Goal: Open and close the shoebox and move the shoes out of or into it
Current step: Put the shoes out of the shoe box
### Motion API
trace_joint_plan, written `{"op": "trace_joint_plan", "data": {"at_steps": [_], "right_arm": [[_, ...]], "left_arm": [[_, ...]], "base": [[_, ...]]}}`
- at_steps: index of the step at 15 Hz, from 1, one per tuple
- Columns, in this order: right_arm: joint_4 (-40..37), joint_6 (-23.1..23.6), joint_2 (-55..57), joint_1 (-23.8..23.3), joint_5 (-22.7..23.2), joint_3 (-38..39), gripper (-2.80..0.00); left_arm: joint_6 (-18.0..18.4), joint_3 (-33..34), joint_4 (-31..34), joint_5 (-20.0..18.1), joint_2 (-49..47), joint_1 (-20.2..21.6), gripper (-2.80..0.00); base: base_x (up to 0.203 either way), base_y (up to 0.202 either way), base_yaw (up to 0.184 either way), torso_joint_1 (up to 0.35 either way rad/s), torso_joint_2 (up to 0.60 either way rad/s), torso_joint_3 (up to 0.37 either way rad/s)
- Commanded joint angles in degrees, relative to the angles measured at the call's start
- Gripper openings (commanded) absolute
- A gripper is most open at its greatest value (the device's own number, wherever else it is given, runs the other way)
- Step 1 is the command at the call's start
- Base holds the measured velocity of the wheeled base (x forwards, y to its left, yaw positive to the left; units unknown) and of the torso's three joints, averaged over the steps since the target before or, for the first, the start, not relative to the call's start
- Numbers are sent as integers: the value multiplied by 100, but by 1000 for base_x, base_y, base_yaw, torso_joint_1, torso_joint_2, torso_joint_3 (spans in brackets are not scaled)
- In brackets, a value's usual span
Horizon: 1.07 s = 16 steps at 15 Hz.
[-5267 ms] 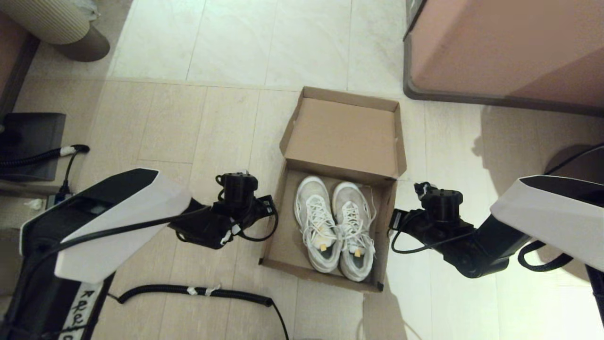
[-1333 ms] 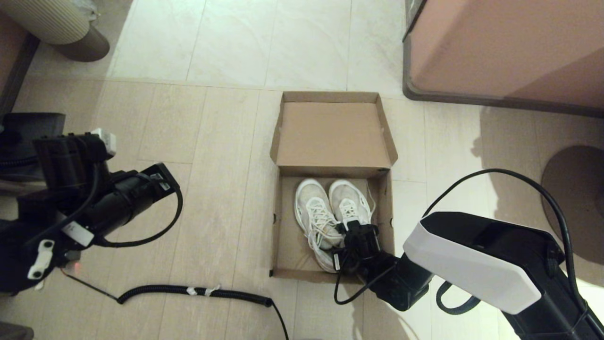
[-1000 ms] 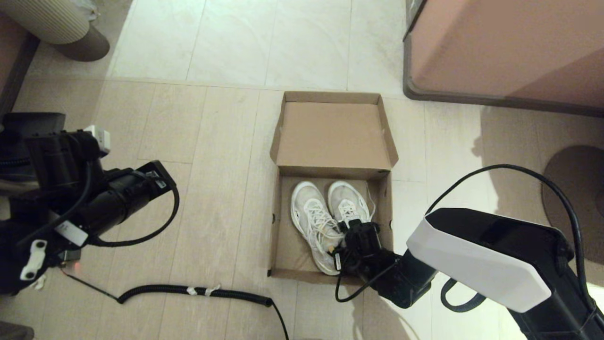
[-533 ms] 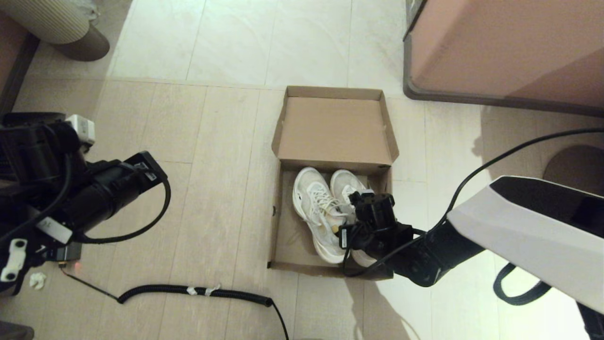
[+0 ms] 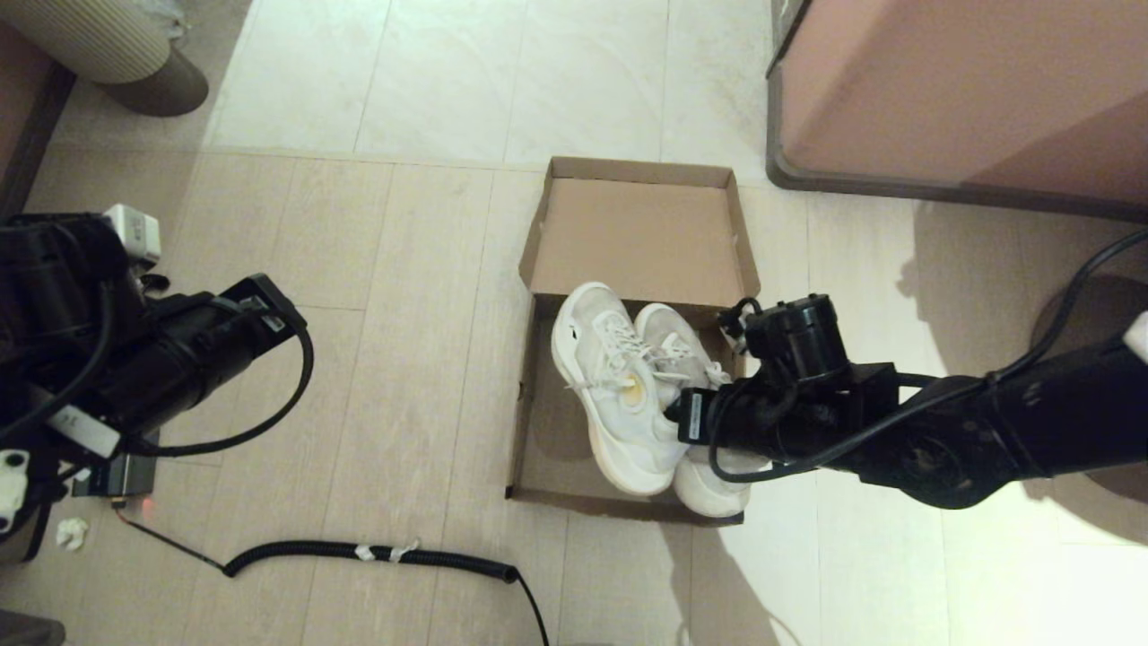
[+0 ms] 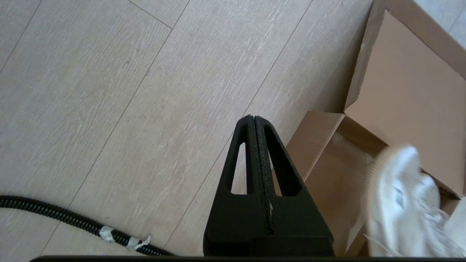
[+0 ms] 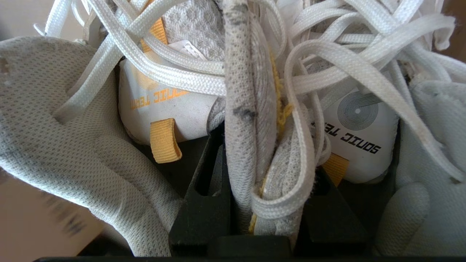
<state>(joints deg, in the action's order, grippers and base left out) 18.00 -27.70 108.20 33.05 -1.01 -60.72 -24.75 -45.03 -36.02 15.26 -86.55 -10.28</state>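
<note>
My right gripper [image 7: 265, 203] clamped on inner edges of both shoes [image 5: 628, 395], holding them above open shoebox [image 5: 538, 449]. My left gripper [image 6: 255, 123] closed, empty, over floor [image 5: 404, 269] beside box.

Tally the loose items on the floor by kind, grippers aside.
White mesh sneakers: 2, both clamped by their inner collars in the right gripper
Cardboard shoebox: 1, lid open
Black corrugated cable: 1
Total: 4

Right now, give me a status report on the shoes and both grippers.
Right gripper shut on shoes, both pinched together, raised above open shoebox. Left gripper shut, empty, parked left. Nothing blocking.
</note>
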Motion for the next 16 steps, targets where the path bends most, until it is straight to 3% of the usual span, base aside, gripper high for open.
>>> {"op": "trace_joint_plan", "data": {"at_steps": [1,7,11,13,16], "right_arm": [[-346,-31,-801,0,155,35,-280],[-1998,-202,-2614,-175,596,31,-280],[-2251,-54,-2945,-1927,608,-35,-280],[-2215,338,-2712,-2930,619,-29,-280],[-1418,800,-1752,-3862,616,-63,-280]], "left_arm": [[-30,29,-19,12,68,-1,-280],[-68,288,-40,47,296,33,-280],[-126,459,-37,5,346,192,-280],[-135,415,-40,-24,249,201,-280],[-143,407,-89,-67,47,201,-280]], "base": [[0,0,0,0,0,0],[0,0,0,0,0,0],[0,0,0,0,0,0],[0,0,0,0,0,0],[0,0,0,0,0,0]]}}
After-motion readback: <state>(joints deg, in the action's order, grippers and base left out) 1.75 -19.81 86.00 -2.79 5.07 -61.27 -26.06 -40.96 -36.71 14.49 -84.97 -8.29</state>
